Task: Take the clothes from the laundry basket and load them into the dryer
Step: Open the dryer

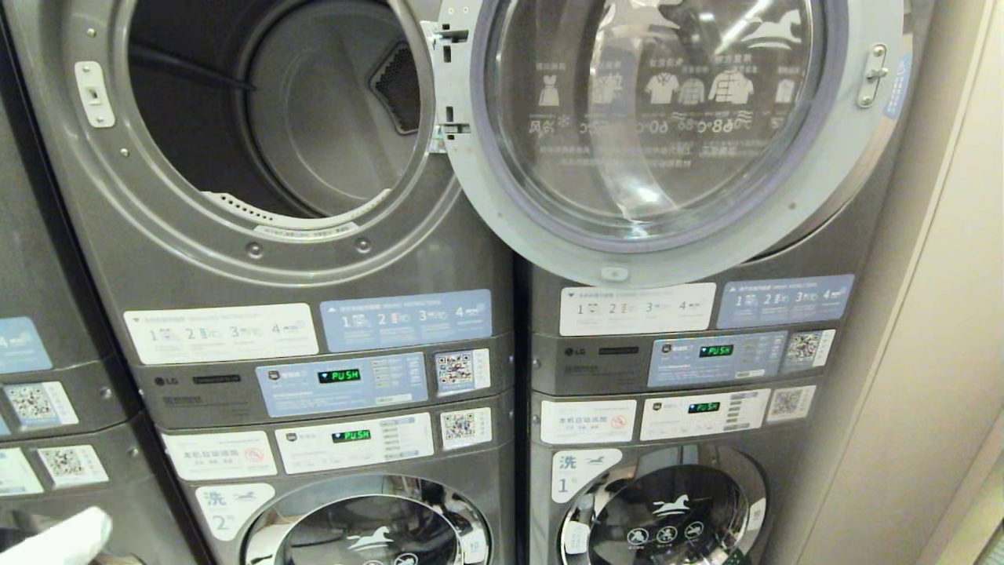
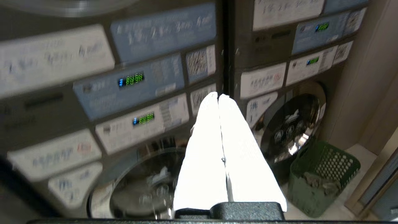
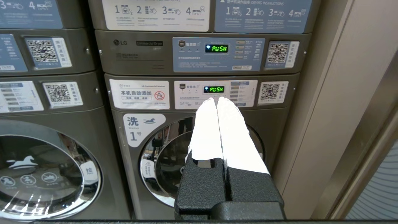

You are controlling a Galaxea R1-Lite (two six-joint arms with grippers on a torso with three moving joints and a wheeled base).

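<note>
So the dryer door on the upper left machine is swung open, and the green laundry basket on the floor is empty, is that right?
Not quite. The dryer door is swung open, but the green laundry basket on the floor is not empty: the left wrist view shows grey clothes lying inside it.

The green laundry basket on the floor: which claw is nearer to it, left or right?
Probably the left. The left claw is shut, with the green laundry basket low beside it. The right claw faces the washer door; no basket shows there.
</note>
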